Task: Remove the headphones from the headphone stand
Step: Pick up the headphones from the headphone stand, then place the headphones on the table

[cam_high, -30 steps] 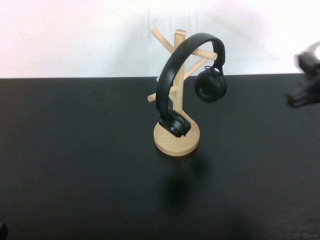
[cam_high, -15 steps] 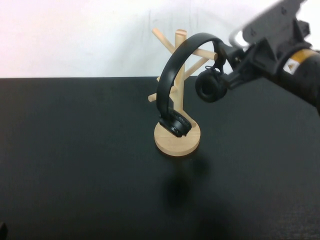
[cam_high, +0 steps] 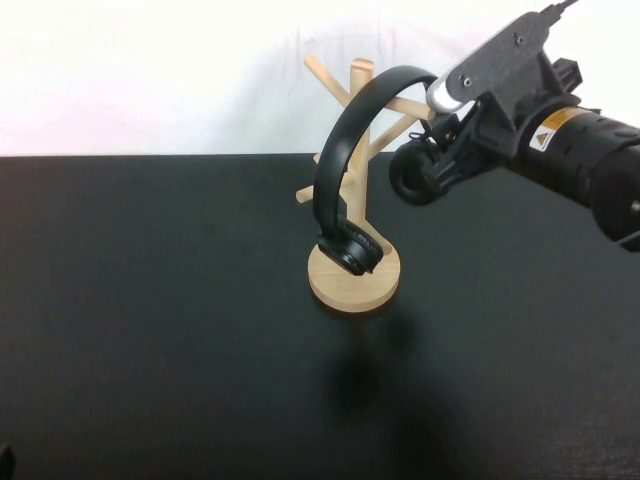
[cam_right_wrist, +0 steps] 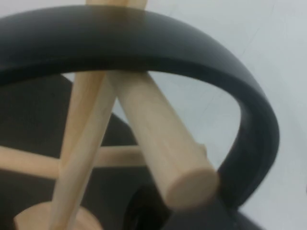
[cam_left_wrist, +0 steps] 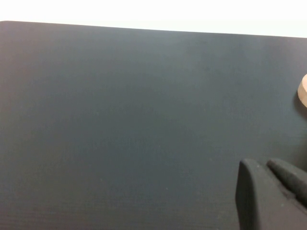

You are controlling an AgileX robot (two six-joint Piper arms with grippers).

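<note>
The black headphones (cam_high: 343, 145) hang by their headband over a peg of the light wooden headphone stand (cam_high: 341, 287) at the middle back of the table. One ear cup (cam_high: 351, 250) hangs above the round base, the other (cam_high: 410, 175) hangs to the right. My right gripper (cam_high: 441, 150) is at the headband's right end, just above that ear cup. The right wrist view shows the headband (cam_right_wrist: 144, 43) arched over a peg (cam_right_wrist: 158, 139) from very near. My left gripper (cam_left_wrist: 266, 166) is shut and empty, low over the table at the near left.
The black table (cam_high: 160, 320) runs to a white wall at the back. The edge of the stand's base (cam_left_wrist: 303, 91) shows in the left wrist view. The right arm's body (cam_high: 560, 140) reaches in from the right, above the table.
My right arm has come in from the right edge to the headband's right end. The headphones still hang on the stand. The left arm has not moved.
</note>
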